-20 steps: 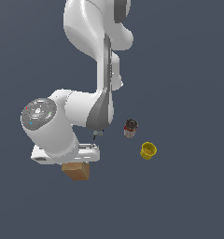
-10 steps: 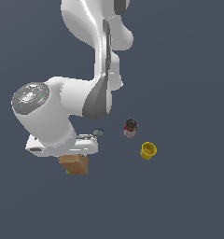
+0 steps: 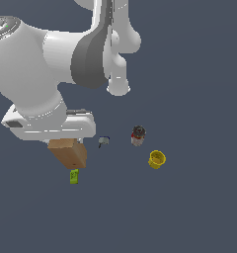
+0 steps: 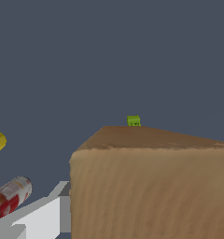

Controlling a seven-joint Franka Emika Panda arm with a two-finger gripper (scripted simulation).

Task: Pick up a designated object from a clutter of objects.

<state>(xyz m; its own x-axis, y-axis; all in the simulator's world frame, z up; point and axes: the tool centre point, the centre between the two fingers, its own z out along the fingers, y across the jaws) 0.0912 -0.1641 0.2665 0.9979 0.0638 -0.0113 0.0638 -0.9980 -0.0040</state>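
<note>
The arm looms far larger than a second ago, and a small green block [image 3: 74,176] has come into sight beside the cube [image 3: 68,152]. The cube sits right under the hand; the fingers [image 4: 37,217] grasp it, one pad showing flat against its side. Count: one cube, one can [image 3: 138,135], one yellow cup [image 3: 156,159], one tiny grey-blue item [image 3: 103,141], one green block.

One cube [image 3: 68,152] — one can [image 3: 138,135], one cup [image 3: 156,159].
</note>
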